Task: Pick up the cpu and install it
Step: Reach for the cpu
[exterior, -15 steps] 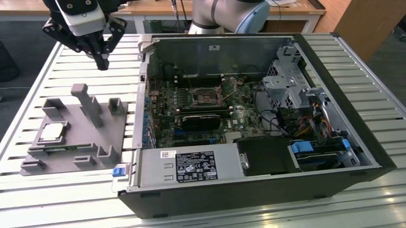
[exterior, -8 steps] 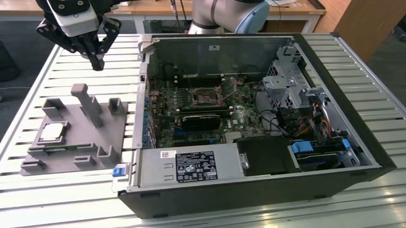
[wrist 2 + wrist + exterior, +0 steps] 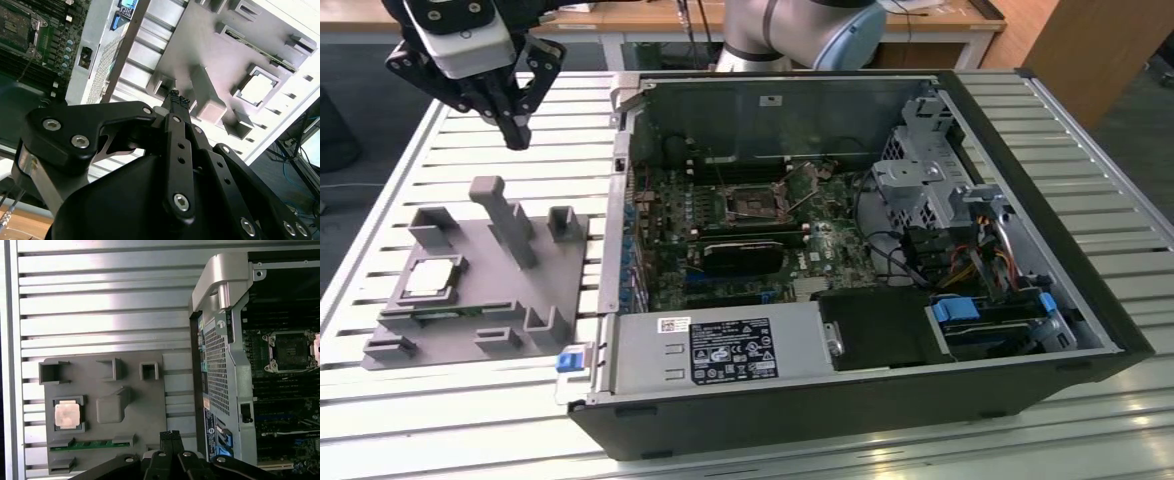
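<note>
Slatted tabletop carries your grey holder and the open computer case. Your claw hangs high at the exterior view's left, well apart from the holder, its fingers pressed together on nothing. The cpu lies in its holder pocket and the motherboard socket looks empty, so you have both pickup and installation left.

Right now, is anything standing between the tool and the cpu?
Nothing covers the cpu; it lies bare in the grey holder. The tool hangs higher and off to one side, with the holder's upright post between them, so a low sideways approach would likely hit it.
</note>
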### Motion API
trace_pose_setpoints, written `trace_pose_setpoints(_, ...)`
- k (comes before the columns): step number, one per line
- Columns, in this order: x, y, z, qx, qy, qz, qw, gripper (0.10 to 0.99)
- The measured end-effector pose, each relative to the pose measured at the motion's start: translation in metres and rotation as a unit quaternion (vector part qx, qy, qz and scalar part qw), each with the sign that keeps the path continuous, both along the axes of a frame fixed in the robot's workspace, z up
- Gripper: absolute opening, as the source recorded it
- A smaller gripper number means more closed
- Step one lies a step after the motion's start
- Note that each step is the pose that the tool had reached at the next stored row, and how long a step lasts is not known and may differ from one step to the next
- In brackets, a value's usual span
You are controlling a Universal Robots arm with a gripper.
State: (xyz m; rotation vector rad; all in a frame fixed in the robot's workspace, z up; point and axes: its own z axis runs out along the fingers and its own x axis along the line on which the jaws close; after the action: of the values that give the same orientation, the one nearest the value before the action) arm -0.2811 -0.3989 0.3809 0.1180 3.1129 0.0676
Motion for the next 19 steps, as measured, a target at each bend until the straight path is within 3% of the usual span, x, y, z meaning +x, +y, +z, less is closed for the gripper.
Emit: trace_pose_setpoints(19, -0.0182, 0.0, -0.0016, 0.0, 0.0, 0.0, 1.0, 0.106)
